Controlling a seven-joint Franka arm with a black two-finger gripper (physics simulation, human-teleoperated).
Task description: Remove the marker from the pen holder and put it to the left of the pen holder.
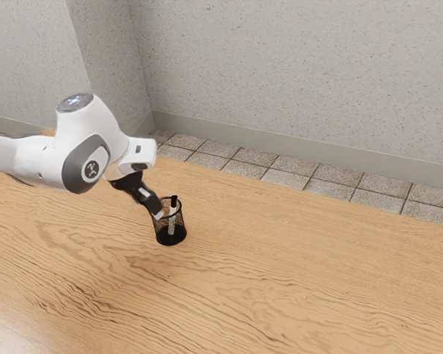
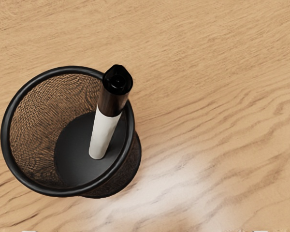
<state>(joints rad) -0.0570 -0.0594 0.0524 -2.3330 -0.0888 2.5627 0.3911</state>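
2 fingers stand wide apart on your gripper [image 1: 159, 212], which grips nothing; 1 marker [image 2: 105, 133] leans inside the pen holder [image 2: 5, 130].

And here comes my white, grey-capped robot arm [image 1: 103, 140] in from the exterior view's left, black two-finger gripper [image 1: 159, 214] angled down right by the round black mesh pen holder [image 1: 171, 240], black-and-white marker [image 1: 172, 220] standing inside, on the wood-grained table [image 1: 280, 280]!
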